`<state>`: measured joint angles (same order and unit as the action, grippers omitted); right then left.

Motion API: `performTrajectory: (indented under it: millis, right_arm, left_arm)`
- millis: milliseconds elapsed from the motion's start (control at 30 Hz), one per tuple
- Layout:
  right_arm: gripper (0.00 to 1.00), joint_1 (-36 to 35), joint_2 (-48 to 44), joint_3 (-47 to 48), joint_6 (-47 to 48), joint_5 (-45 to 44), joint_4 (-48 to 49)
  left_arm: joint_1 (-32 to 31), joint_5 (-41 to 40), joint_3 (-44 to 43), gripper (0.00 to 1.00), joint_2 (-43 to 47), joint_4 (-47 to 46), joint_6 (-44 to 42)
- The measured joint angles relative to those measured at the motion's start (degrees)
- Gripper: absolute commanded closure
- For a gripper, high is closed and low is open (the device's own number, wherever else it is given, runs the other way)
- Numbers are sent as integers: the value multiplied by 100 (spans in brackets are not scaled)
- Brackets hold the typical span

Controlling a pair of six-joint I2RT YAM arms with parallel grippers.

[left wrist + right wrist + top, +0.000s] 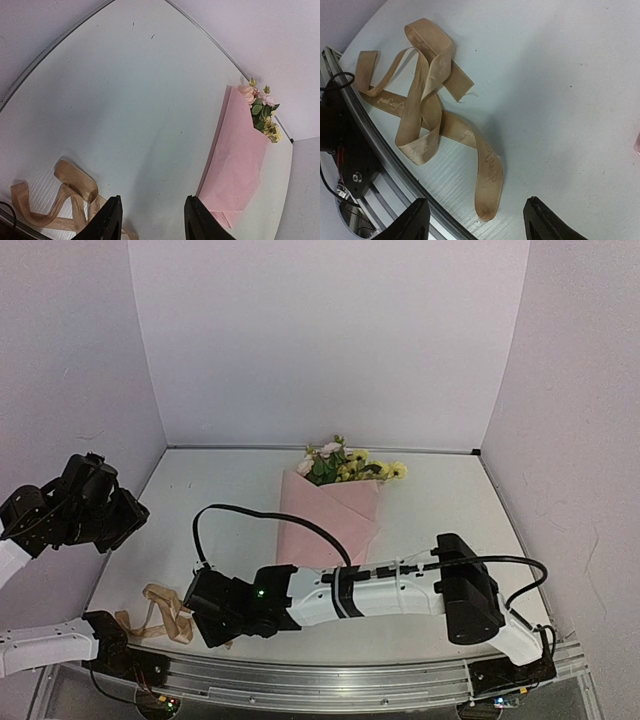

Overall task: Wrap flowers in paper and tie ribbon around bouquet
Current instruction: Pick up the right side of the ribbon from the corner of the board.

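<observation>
3 pale lilac walls (330,340) close the workspace at the back and on both sides, meeting the white table (450,505) along a dark seam at the far edge. A metal rail (350,675) runs along the near edge, where the 2 arm bases are fixed. The table surface is matte white with a few small dark specks, and bare stretches lie left of the centre and at the far right.

The right arm (380,590) reaches across the near part of the table toward the left, a black cable (270,515) arching over it. The left arm (70,510) is raised over the table's left edge.

The bouquet (335,510) lies in the middle of the table toward the back: a cone of pink paper (240,160) with the flowers (345,465), pale yellow and pinkish-white with green leaves, sticking out toward the back wall.

The ribbon (427,107), tan and loosely looped, lies at the near-left edge, just beside the rail and well apart from the bouquet.

The right gripper (477,210) hangs over the ribbon with its fingers spread and nothing between them; 1 ribbon end lies on the table below the gap. The left gripper (152,217) is likewise released, grasping nothing.
</observation>
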<state>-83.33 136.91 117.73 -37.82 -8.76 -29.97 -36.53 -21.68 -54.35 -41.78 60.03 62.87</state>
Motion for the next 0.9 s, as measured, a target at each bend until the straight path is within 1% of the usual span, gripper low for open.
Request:
performTrajectory:
  millis: [267,500,600,667,800,867,900]
  right_arm:
    - [36,-72,734,888,367,-357,-778]
    - [46,-155,1038,1127,530,-471,-1144]
    - [51,-197,1113,1224,555,-494,-1227]
    - [58,-222,1184,1305,586,-497,-1247]
    - [77,-250,1262,1340,593,-537,-1302]
    - [94,-252,1262,1310,578,-594,-1284]
    - [99,-254,1253,1269,544,-640,-1248]
  left_arm:
    - [0,-10,-4,56,15,16,4]
    - [0,-4,-2,56,52,15,18]
    - [0,-2,2,56,50,13,22]
    - [0,-2,5,56,50,12,25]
    - [0,3,41,56,50,-3,57]
    - [0,15,103,56,47,-11,81]
    - [0,31,142,56,45,-18,101]
